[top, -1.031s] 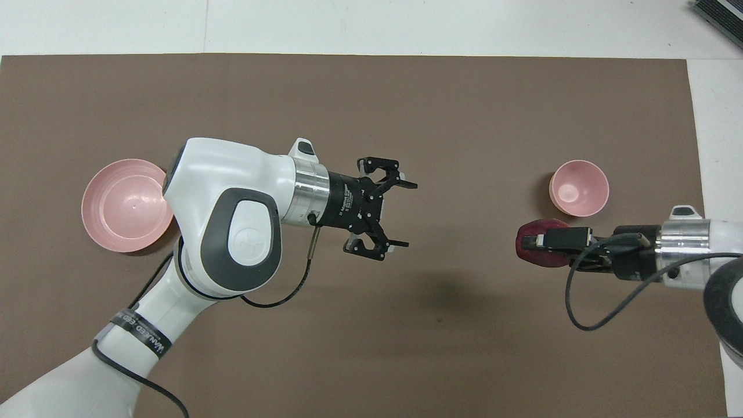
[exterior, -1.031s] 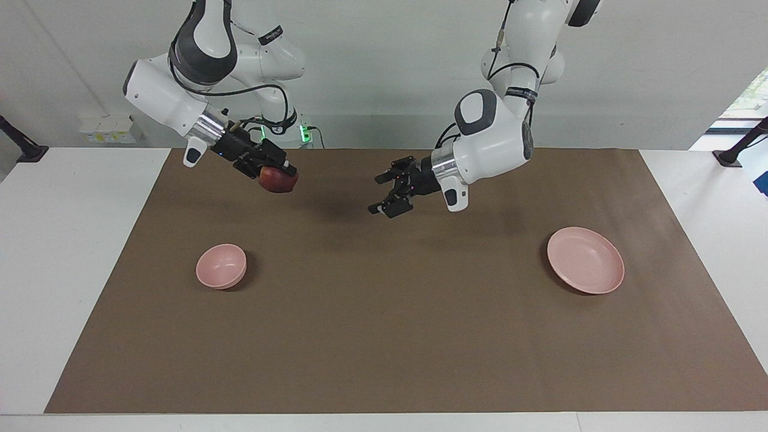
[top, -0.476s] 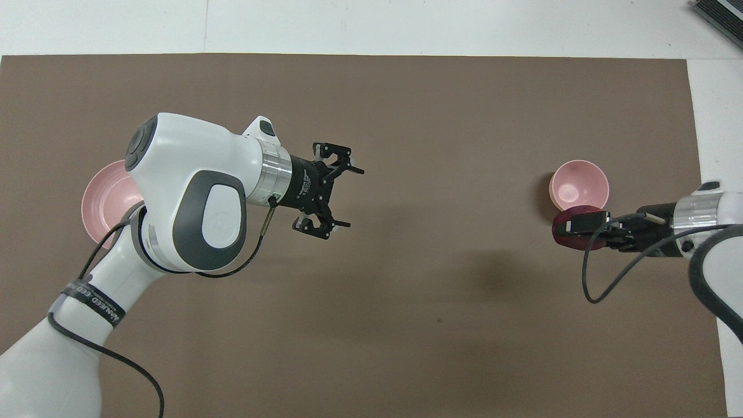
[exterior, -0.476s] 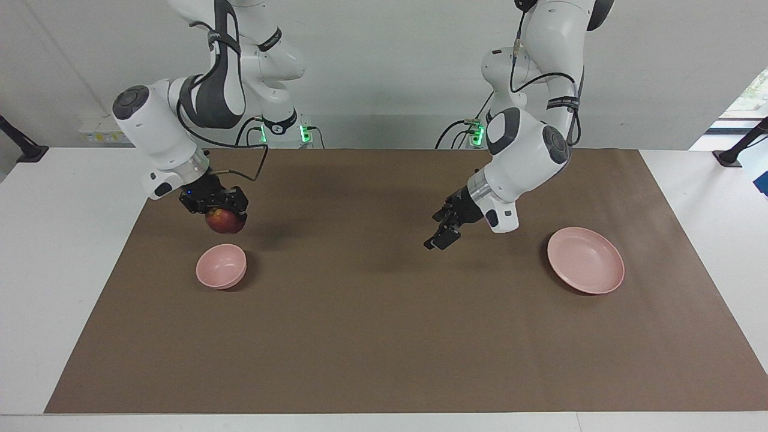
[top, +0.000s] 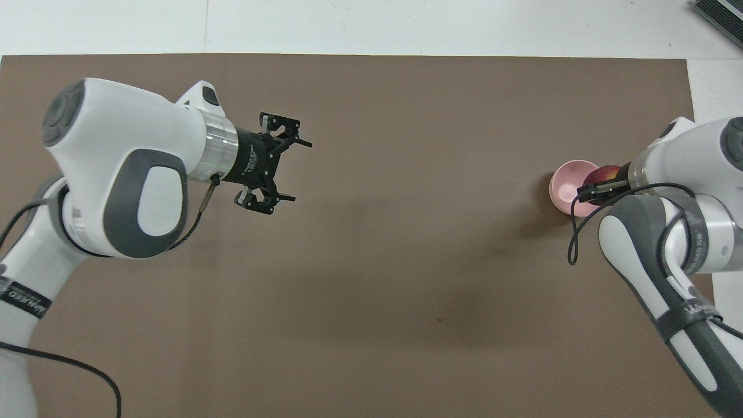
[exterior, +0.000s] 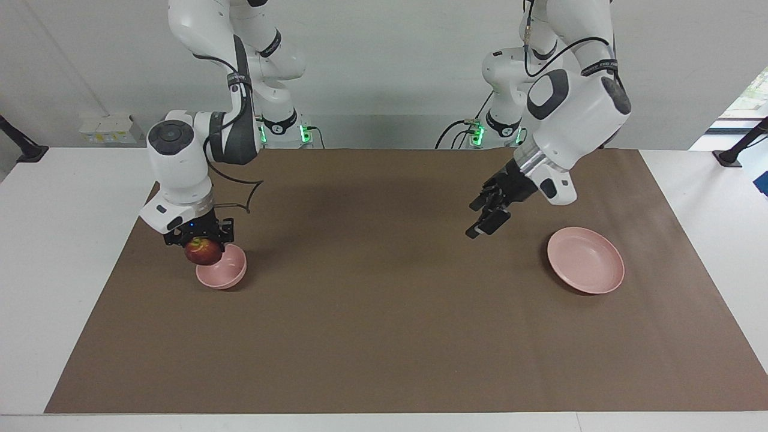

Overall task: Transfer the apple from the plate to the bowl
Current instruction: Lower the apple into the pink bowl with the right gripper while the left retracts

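**Now over the bowl: a red apple hanging in the right gripper**

Here the right gripper (exterior: 201, 240) is pointing straight down and clamping its fingers on the apple (exterior: 202, 251), a small dark red fruit with a yellowish patch showing on its upper side. The apple is hanging just above the rim of the bowl (exterior: 227, 271), a small deep pale pink vessel sitting on the brown mat (exterior: 384, 336) toward the right arm's end of the tabletop (exterior: 72, 252). Whether the fruit is touching the rim cannot be told from either view; from overhead it is covering the edge of the bowl that lies nearest the right arm.

The left gripper (exterior: 487, 217) is hanging in the air over bare mat, near the plate (exterior: 585, 260) but not above it, with its fingers spread wide and nothing between them. The plate, flat, shallow and pale pink, is lying toward the left arm's end of the tabletop, well apart from the bowl, with nothing on it.
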`<state>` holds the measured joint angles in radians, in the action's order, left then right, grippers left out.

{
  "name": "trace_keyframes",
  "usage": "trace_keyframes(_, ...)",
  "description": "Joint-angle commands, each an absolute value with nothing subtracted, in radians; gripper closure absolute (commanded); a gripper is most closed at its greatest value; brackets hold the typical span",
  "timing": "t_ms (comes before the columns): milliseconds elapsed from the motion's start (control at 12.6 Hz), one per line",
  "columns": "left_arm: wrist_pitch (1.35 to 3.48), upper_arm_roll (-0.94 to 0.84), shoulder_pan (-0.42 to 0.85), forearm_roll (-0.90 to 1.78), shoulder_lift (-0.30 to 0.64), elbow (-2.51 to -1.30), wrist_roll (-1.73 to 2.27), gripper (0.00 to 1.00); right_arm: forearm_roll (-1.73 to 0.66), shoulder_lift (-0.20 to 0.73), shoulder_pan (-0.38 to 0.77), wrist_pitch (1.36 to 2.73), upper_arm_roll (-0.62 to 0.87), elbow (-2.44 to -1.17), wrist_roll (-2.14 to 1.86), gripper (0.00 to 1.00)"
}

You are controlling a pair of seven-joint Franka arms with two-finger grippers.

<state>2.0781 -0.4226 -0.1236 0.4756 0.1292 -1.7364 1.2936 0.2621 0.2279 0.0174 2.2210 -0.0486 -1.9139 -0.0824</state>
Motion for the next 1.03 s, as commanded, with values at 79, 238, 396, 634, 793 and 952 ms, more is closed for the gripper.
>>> trace_keyframes(79,2.06,-0.425,-0.189,0.456,0.12,-1.701,1.301,0.0,0.302,0.296,0.031,2.261,-0.043,-1.885,-0.028,1.0)
trace_keyframes(238,2.062,-0.423,-0.192,0.453,0.123,-1.675,1.299,0.0,0.304,0.308,0.052,2.257,-0.043,-1.902,0.02,1.0)
trace_keyframes(396,2.06,-0.378,-0.171,0.367,0.109,-1.666,1.267,0.0,0.304,0.31,0.049,2.253,-0.043,-1.904,0.018,1.0)
trace_keyframes(634,2.007,-0.332,-0.156,0.267,0.092,-1.658,1.094,0.0,0.304,0.318,0.043,2.264,-0.043,-1.904,0.018,0.85)
trace_keyframes(793,1.988,-0.289,-0.153,0.267,0.084,-1.658,0.978,0.0,0.304,0.319,0.037,2.264,-0.043,-1.905,0.015,0.75)
trace_keyframes(952,1.973,-0.183,-0.091,0.265,0.075,-1.658,0.849,0.0,0.302,0.319,0.035,2.264,-0.043,-1.914,0.018,0.69)
